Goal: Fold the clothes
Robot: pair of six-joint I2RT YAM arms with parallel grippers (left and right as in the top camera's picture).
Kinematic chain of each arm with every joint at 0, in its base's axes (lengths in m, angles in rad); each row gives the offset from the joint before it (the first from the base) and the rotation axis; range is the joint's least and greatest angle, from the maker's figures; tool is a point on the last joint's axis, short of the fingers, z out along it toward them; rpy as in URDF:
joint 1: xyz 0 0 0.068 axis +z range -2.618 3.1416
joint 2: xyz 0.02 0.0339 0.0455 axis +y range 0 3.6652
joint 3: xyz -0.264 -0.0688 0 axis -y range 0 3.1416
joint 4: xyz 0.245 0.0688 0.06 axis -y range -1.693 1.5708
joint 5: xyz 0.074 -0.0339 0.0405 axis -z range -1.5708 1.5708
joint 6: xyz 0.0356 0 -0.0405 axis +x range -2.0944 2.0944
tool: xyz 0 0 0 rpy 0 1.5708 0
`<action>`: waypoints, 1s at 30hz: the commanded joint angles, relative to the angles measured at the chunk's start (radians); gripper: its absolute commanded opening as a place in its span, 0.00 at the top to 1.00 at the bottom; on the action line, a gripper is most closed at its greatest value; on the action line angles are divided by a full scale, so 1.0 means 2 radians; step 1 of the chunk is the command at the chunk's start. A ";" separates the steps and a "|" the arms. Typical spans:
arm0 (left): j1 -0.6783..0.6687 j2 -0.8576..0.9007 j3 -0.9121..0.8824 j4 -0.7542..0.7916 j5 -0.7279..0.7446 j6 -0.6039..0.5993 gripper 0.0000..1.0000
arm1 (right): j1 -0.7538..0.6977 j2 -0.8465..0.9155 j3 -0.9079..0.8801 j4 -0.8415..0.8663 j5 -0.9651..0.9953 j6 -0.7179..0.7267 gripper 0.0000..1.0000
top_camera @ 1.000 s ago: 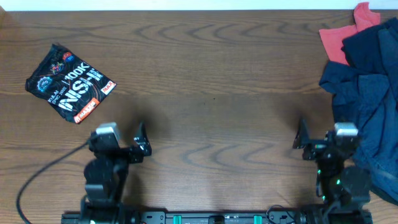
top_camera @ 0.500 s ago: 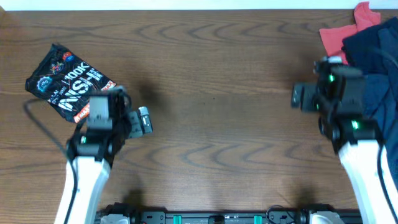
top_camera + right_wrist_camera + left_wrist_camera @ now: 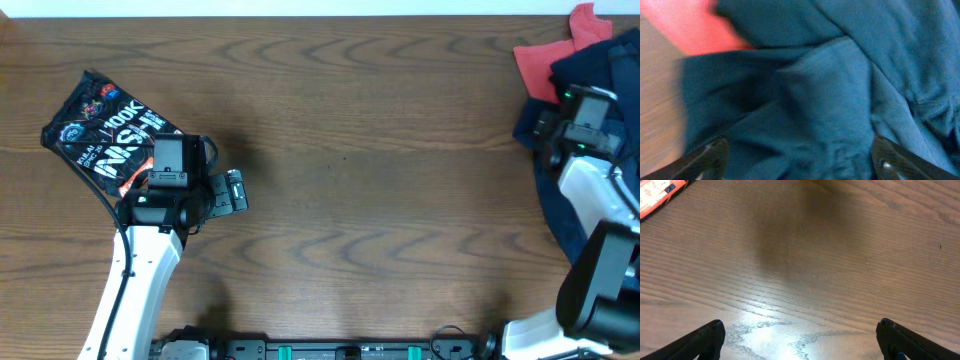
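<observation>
A heap of wrinkled dark navy-blue clothes (image 3: 600, 70) lies at the table's far right edge, over a red cloth (image 3: 545, 60). My right gripper (image 3: 545, 125) hovers over the heap's left part, jaws wide open and empty; the right wrist view shows navy cloth (image 3: 840, 100) filling the space between the fingertips (image 3: 890, 160), with the red cloth (image 3: 700, 25) at upper left. My left gripper (image 3: 237, 192) is open and empty above bare wood (image 3: 800, 280) at the left, just right of the snack bag.
A glossy black snack bag with white lettering (image 3: 110, 135) lies at the far left; its orange edge (image 3: 660, 195) shows in the left wrist view. The brown wooden table (image 3: 370, 180) spans the view.
Both grippers have moved lower. The right gripper swung forward, right and down over the clothes heap. The left gripper moved forward beside the snack bag.
</observation>
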 commanded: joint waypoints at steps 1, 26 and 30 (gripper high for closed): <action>-0.002 0.000 0.012 0.000 0.000 0.004 0.02 | -0.021 0.023 0.004 0.017 0.018 0.044 0.13; -0.002 0.000 0.012 0.000 0.000 0.004 0.02 | -0.046 0.094 0.004 0.108 0.039 0.072 0.99; -0.002 0.000 0.012 0.000 0.000 0.004 0.02 | -0.046 0.070 0.004 0.108 0.039 0.063 0.99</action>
